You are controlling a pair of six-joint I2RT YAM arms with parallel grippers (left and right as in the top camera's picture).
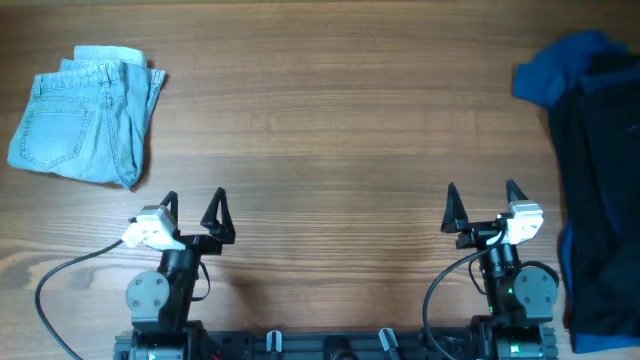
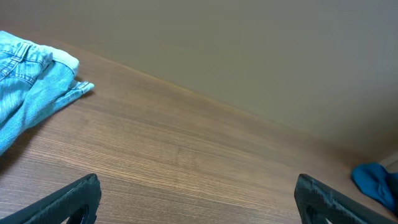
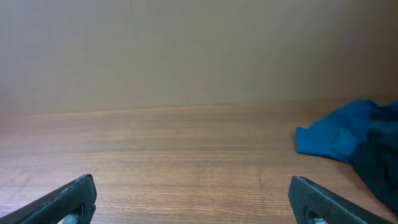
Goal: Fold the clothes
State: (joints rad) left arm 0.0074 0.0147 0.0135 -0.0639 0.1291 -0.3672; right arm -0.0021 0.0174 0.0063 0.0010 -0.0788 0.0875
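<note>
Both arms tucked low at near edge of table (image 1: 330,120), fingers pointing forward. Left gripper (image 1: 194,197) spread wide, empty. Right gripper (image 1: 481,188) same, empty. Denim shorts (image 1: 80,115) far left, untouched.

The left arm (image 1: 168,275), standing at seven o'clock in the overhead view, is showing black links and a grey round joint disc (image 1: 150,294). The right arm (image 1: 503,268), at five o'clock, is showing the same build, with a small green light (image 1: 511,292) glowing on it. Each wrist is carrying a white camera block (image 1: 150,230). The left gripper (image 1: 193,207) and right gripper (image 1: 483,203) are each ending in two black, tapering, pointed fingers (image 2: 69,199). A black cable (image 1: 45,285) is looping outward from each wrist.
</note>
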